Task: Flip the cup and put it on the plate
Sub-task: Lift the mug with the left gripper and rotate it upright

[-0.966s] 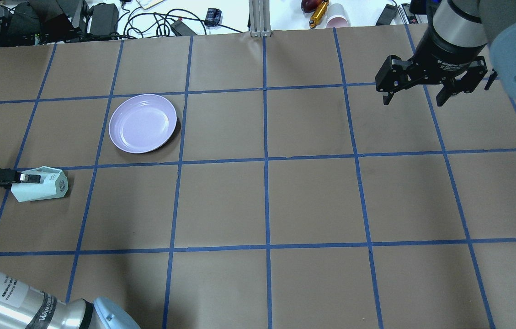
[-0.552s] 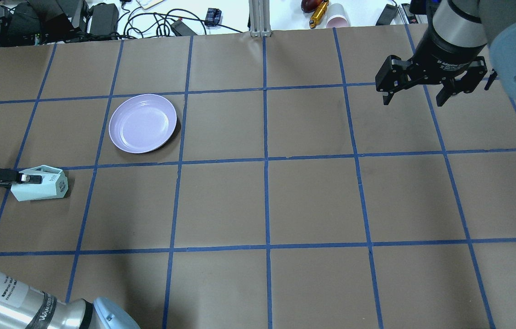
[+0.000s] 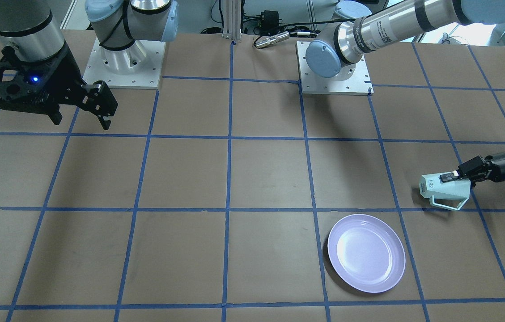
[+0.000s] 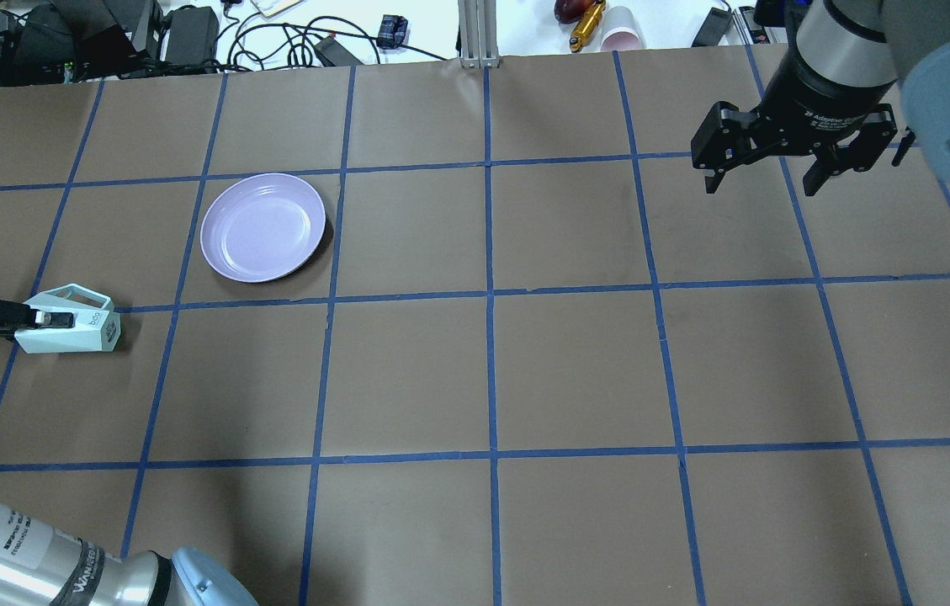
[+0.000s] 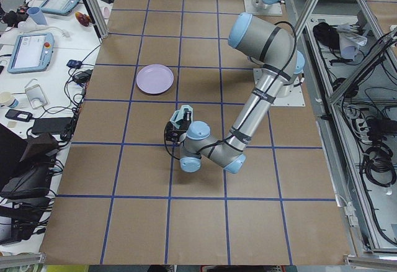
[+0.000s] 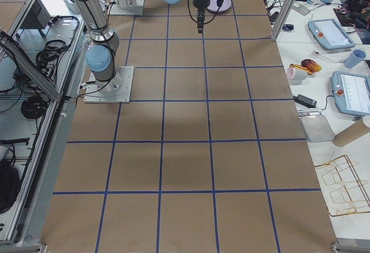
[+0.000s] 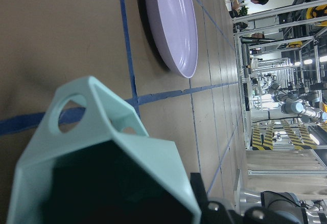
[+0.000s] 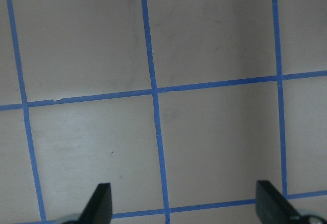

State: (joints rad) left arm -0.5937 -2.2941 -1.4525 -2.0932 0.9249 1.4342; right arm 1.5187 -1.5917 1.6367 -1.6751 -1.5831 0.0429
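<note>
The mint-green cup (image 4: pixel 71 326) lies on its side at the table's far left, base pointing right, with its angular handle (image 4: pixel 71 295) on the side toward the plate. My left gripper (image 4: pixel 41 320) is shut on the cup's wall near the rim and holds it low over the table. In the front view the cup (image 3: pixel 440 190) shows the same grip (image 3: pixel 448 177). The left wrist view looks into the cup's dark inside (image 7: pixel 102 147). The lavender plate (image 4: pixel 262 227) lies empty, up and to the right of the cup. My right gripper (image 4: pixel 765 181) is open and empty at the far right.
Brown paper with a blue tape grid (image 4: pixel 490 295) covers the table. Cables, chargers and a pink paper cup (image 4: pixel 622 29) lie beyond the far edge. The right wrist view shows only bare grid (image 8: pixel 156 91) below the open fingers.
The left gripper has closed on the cup and lifted it slightly. The cup has barely shifted sideways. The right arm has not moved.
</note>
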